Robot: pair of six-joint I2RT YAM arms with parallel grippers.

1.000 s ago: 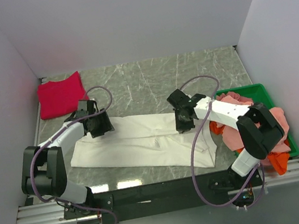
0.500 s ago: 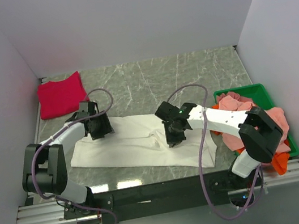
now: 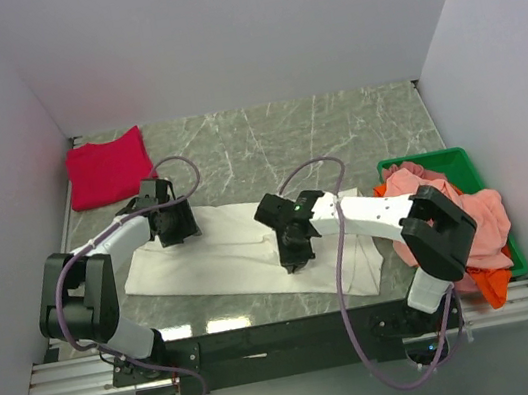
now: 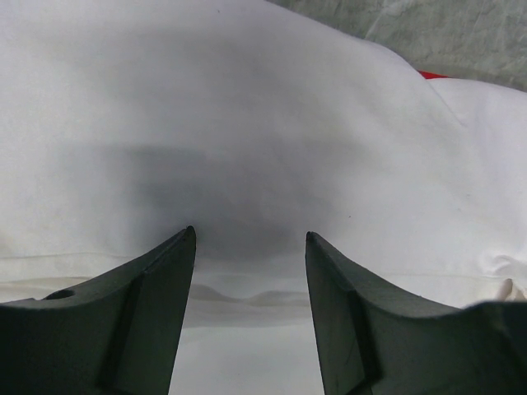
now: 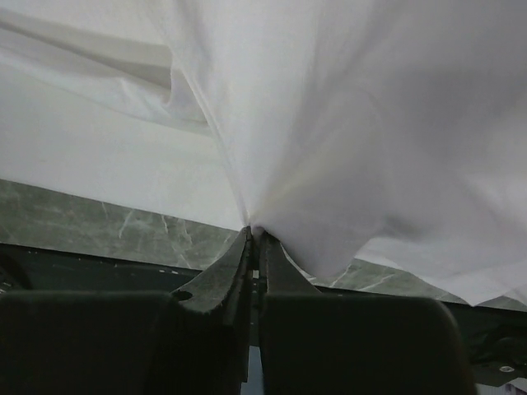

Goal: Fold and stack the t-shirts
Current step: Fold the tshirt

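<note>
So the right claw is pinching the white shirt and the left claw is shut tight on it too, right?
Not quite. The right claw is pinching the white shirt, but the left claw is open, not shut. Its fingers stand apart with white cloth showing between them. The left wrist view shows it.

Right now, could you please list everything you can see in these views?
white t-shirt: one, white, spread across the middle of the table
crimson t-shirt: one, crimson, far left corner of the table
pink and orange t-shirts: a heap, number unclear, spilling out of the bin
green bin: one, green, right edge of the table
table: one, grey-green marble
left gripper: black, open, over the white t-shirt's left end
right gripper: black, shut on the white t-shirt, pinching a fold of it
</note>
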